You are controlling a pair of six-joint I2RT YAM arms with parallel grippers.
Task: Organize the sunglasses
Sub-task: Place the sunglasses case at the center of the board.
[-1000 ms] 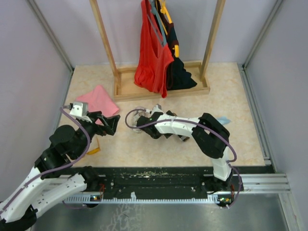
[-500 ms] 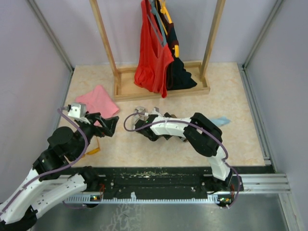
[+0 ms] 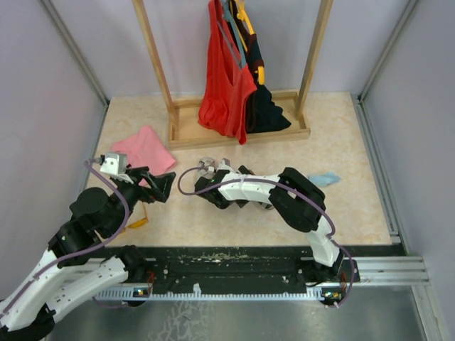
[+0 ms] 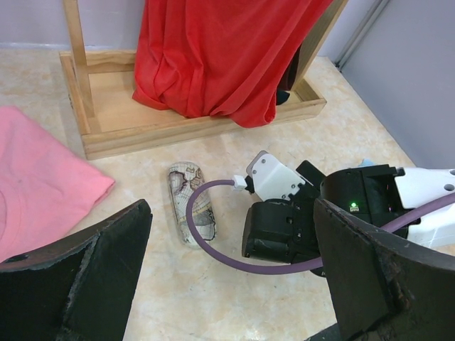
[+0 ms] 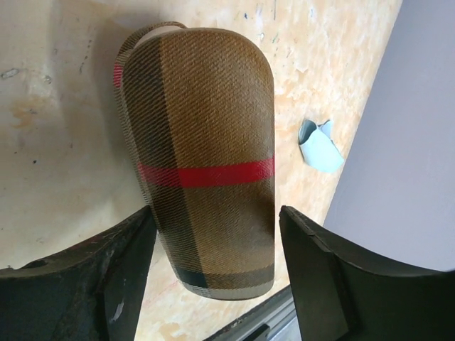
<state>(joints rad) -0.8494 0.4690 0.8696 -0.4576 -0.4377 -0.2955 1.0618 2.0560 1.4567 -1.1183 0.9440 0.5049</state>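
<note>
Plainly, the right gripper (image 5: 212, 213) straddles the brown case (image 5: 202, 142). Its jaws are spread wide on either side and hold nothing; I cannot tell whether they touch its sides. The sunglasses show in no view, perhaps hidden under the right arm or shut in a case. A good grip likely means closing squarely across the case's narrow width, near its red stripe, so it cannot twist out. The left gripper (image 4: 231, 209) hovers over the table (image 3: 355, 142) to the left. Its jaws are wide and empty, facing a map-printed roll (image 4: 186, 202). It should stay apart from the purple cable (image 4: 213, 245).
</note>
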